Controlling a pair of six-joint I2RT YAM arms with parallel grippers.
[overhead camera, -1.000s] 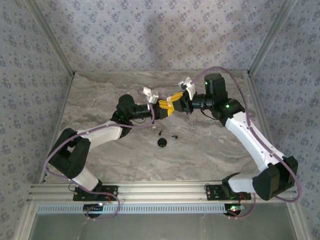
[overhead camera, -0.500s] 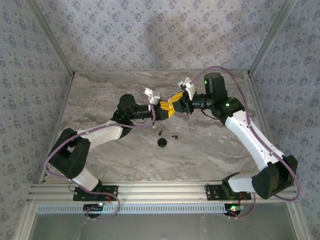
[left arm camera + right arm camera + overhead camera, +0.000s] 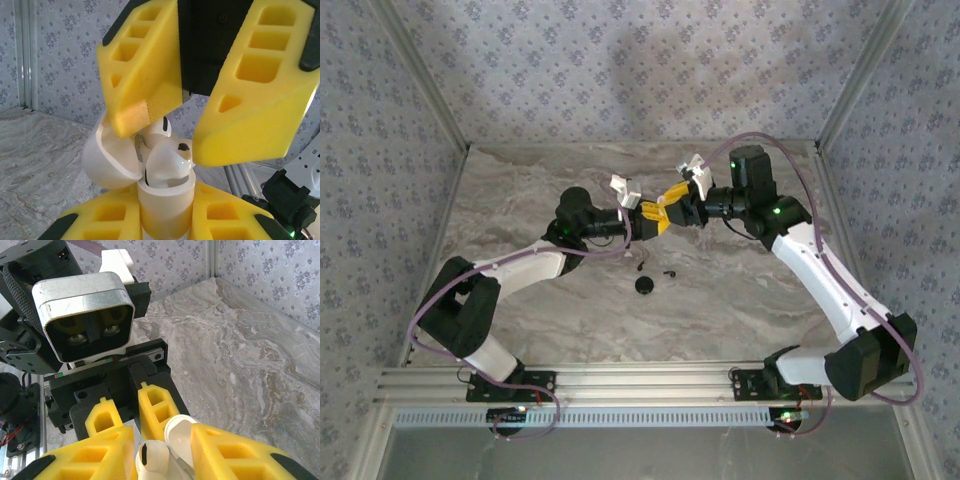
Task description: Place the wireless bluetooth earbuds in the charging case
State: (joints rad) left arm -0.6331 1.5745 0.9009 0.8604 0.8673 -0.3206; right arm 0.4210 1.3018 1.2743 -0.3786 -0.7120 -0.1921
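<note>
Though not yet finished, looks close to the end. Found in mid-air, well above the table (image 3: 740, 300), between the two arms: the case (image 3: 162, 200), upright, clamped low on its body by the left gripper (image 3: 165, 222), with the lid (image 3: 107, 160) hinged open to one side. Already in the mouth of the case: both buds, the front bud (image 3: 169, 157) and the back bud (image 3: 159, 127) close behind it. Judged from the left wrist view, the front bud not fully home: tilted, head proud of the rim, stem down in its socket and hidden. Flanked from above by the right gripper (image 3: 175, 131), fingers (image 3: 250, 100) spread to either side and pinching nothing. Left to do, by this reckoning: press the front bud down till level, check the back bud, shut the lid. As for looks: glossy white, smooth and rounded, tiny beside the yellow fingers, with a small black spot on the head of the front bud and a dark slit on the other; likely slippery and quick to pop out if nudged sideways. Case likewise white and glossy, rounded, thin-walled at the lid. Down on the table in the top view, two dark specks (image 3: 669, 273) beside a dark round thing (image 3: 646, 285): perhaps more parts of the set, too small to tell.
</note>
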